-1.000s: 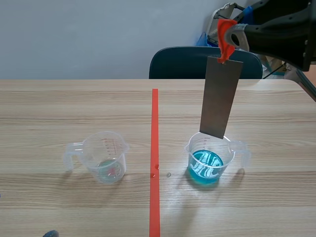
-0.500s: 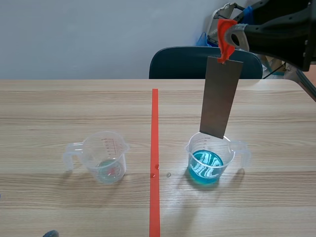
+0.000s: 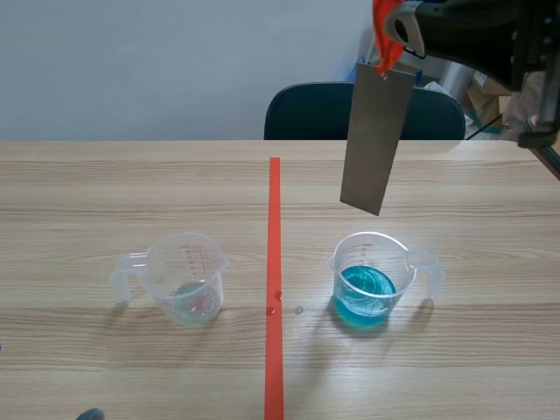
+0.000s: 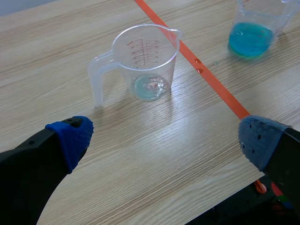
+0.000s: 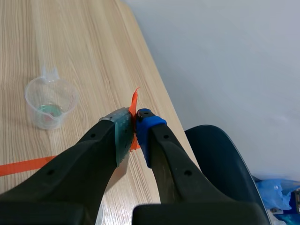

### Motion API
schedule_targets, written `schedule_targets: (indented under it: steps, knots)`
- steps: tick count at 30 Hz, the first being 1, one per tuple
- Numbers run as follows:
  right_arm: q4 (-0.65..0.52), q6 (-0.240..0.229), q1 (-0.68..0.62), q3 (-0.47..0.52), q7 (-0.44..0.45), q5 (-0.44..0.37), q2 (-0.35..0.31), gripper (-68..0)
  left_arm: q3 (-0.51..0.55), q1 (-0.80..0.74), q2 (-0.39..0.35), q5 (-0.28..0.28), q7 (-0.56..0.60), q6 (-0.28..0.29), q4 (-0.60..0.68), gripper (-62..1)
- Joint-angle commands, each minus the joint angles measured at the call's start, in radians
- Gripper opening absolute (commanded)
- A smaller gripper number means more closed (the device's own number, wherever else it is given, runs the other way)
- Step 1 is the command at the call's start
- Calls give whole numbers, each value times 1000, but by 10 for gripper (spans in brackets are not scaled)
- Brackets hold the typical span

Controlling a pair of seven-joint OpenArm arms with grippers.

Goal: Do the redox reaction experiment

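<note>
We have two clear plastic beakers on the wood-grain counter (image 3: 131,192), one either side of the orange tape line (image 3: 275,262). The right beaker (image 3: 372,278) holds a shallow pool of bright blue liquid. The left beaker (image 3: 185,278) has only a thin greenish film at the bottom, with red graduation marks up its wall. Both have a moulded handle and a pouring lip.

Up above the right beaker hangs the metal strip (image 3: 376,136): flat, grey, matte, rectangular, slightly tilted, with its lower edge clear of the rim. The right jaws are clamped on the orange tab (image 5: 133,124) at the strip's top, pinched between one grey-green pad and one blue.

The left jaws stand wide apart and low over the counter with nothing between them. We see their blue dotted pads (image 4: 75,133), and the left beaker sits ahead of them. A few tiny droplets (image 3: 278,302) glisten by the tape line.
</note>
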State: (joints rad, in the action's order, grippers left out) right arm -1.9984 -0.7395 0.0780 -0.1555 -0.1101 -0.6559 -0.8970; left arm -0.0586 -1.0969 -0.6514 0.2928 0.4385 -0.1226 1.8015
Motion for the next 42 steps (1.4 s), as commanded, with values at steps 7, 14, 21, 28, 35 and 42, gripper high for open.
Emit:
schedule_targets:
  steps: [7, 14, 21, 28, 35, 42]
  knots:
    - [-13, -6, 174, -157, -106, -10, 118, -667, -7, 3, 3, 3, 14, 2, 13, 14]
    - [5, -6, 296, -303, -223, -10, 265, -667, -7, 3, 3, 3, 14, 2, 13, 14]
    - [66, -6, 392, -425, -296, -10, 407, -667, -7, 3, 3, 3, 14, 2, 13, 14]
    - [134, -6, 461, -522, -345, -10, 523, -667, -7, 3, 3, 3, 14, 2, 13, 14]
    - [182, -6, 497, -586, -390, -10, 609, -667, -7, 3, 3, 3, 14, 2, 13, 14]
    - [205, -6, 507, -600, -426, -9, 667, -667, -7, 3, 3, 3, 14, 2, 13, 14]
